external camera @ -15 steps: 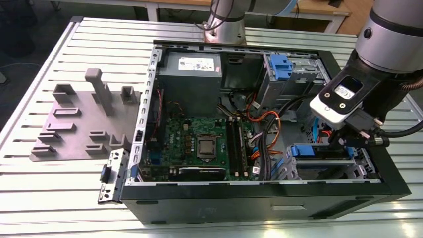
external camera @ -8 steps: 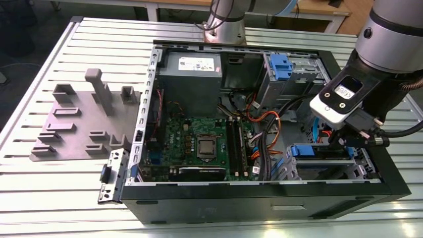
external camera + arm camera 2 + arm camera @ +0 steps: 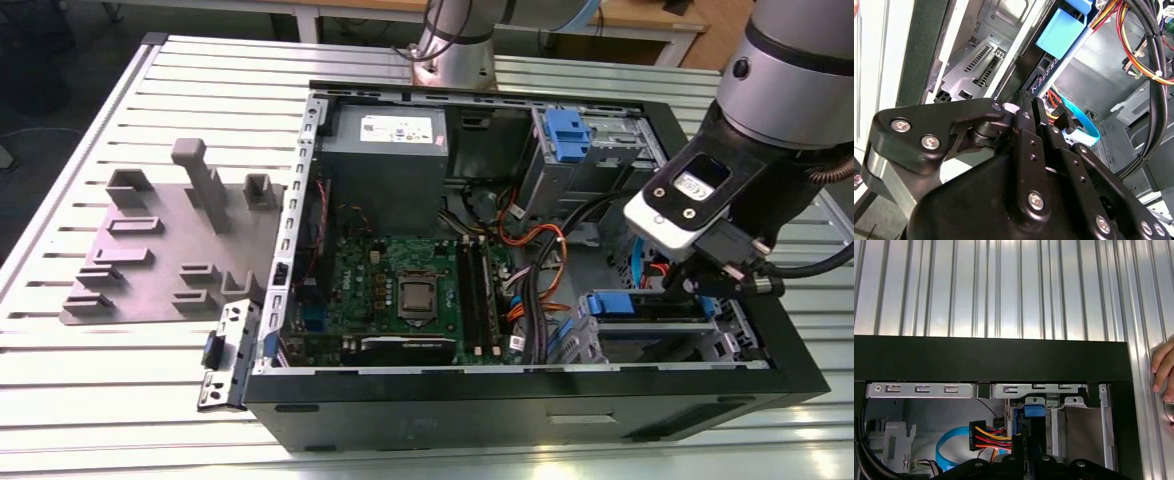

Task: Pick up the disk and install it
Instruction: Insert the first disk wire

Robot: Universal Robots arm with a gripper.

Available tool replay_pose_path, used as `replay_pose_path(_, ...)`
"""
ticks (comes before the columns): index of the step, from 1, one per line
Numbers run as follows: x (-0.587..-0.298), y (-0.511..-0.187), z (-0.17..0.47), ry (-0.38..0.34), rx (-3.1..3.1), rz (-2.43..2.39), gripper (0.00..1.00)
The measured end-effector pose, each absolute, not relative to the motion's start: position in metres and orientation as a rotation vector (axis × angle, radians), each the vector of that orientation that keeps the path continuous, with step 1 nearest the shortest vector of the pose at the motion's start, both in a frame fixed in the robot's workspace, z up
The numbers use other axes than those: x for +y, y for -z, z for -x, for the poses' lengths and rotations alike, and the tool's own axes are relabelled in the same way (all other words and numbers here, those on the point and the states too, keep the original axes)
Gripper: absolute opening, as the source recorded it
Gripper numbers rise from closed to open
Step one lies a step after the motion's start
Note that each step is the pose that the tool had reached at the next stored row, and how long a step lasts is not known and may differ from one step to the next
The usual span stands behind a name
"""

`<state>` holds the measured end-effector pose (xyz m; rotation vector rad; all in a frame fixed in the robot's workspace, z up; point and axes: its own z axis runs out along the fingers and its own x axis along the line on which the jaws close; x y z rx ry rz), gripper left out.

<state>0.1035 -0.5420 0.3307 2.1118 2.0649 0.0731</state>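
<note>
1. Computer case [image 3: 534, 400], black and lying open on its side on the ribbed metal worktop [image 3: 80, 400], holds a green motherboard [image 3: 400, 290], a grey power supply box [image 3: 384, 150] with a white sticker, bundles of coloured cables [image 3: 534, 250], and metal drive cages along the side nearest the arm.
2. A blue latch [image 3: 567, 130] sits on the grey cage at the far corner of the case, well apart from the end effector.
3. The end effector [image 3: 714, 290] is down inside the case at the near drive bay, just above the disk [image 3: 641, 305], whose blue carrier frame shows at the mouth of that bay.
4. In the second wrist view the black end effector linkages [image 3: 1029, 150] reach toward a dark flat edge with a blue tab [image 3: 1064, 32] just beyond the tips; in the first wrist view the blue tab [image 3: 1035, 407] sits directly ahead of the fingers, in a slot of the metal cage.
5. I cannot tell whether the fingers are apart or clamped on the disk; the tips are hidden.
6. A grey fixture plate [image 3: 160, 250] with upright blocks lies on the worktop beside the case, far from the end effector.
7. A person's hand [image 3: 1164, 365] rests on the worktop outside the case in the first wrist view.
</note>
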Motion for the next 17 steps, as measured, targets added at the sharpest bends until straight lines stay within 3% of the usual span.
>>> replay_pose_path(17, -0.5420, -0.3269, -0.1034, -0.074, 2.064, -2.113, 0.17)
